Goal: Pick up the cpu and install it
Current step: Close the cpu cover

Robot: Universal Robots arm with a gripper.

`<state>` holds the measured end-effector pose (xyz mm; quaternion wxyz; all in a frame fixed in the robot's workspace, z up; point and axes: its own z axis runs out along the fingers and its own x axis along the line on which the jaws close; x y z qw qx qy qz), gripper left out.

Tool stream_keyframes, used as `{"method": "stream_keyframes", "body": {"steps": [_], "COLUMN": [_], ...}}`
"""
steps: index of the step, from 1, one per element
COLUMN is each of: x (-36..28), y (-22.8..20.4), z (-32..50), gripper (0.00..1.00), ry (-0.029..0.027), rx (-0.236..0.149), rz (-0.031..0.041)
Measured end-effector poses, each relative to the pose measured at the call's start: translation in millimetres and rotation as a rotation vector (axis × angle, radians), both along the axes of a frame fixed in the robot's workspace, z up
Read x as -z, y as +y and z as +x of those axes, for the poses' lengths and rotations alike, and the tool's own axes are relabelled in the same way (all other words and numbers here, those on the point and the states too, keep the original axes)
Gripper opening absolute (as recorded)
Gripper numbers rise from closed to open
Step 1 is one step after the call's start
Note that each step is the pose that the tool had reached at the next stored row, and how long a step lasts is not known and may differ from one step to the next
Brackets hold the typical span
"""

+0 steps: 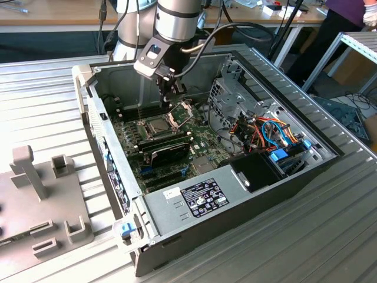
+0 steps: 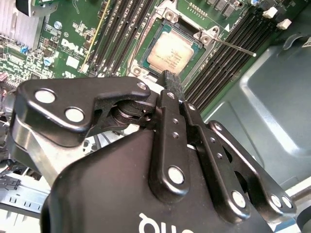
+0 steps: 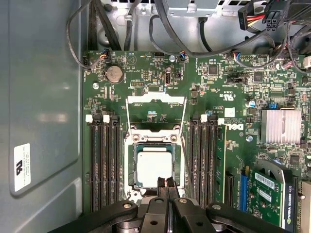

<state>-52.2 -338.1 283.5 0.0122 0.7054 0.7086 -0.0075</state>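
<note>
Cpu: flat silvery square seated in the socket on the green motherboard; probably light, stiff, smooth-topped, delicate underneath; best gripped by opposite edges; gripper hovers just beside it, jaws closed together, holding nothing.

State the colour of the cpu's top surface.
Silvery-grey; the cpu shows best in the first wrist view.
</note>
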Motion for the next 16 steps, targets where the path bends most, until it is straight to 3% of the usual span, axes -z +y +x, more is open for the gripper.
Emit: {"method": "stream_keyframes", "body": {"steps": [16], "x": [-6.8], "y": [0.0], "z": [0.0], "gripper": [0.11], "ry": [0.0], "rx": [0.0], "rz": [-0.0001]}}
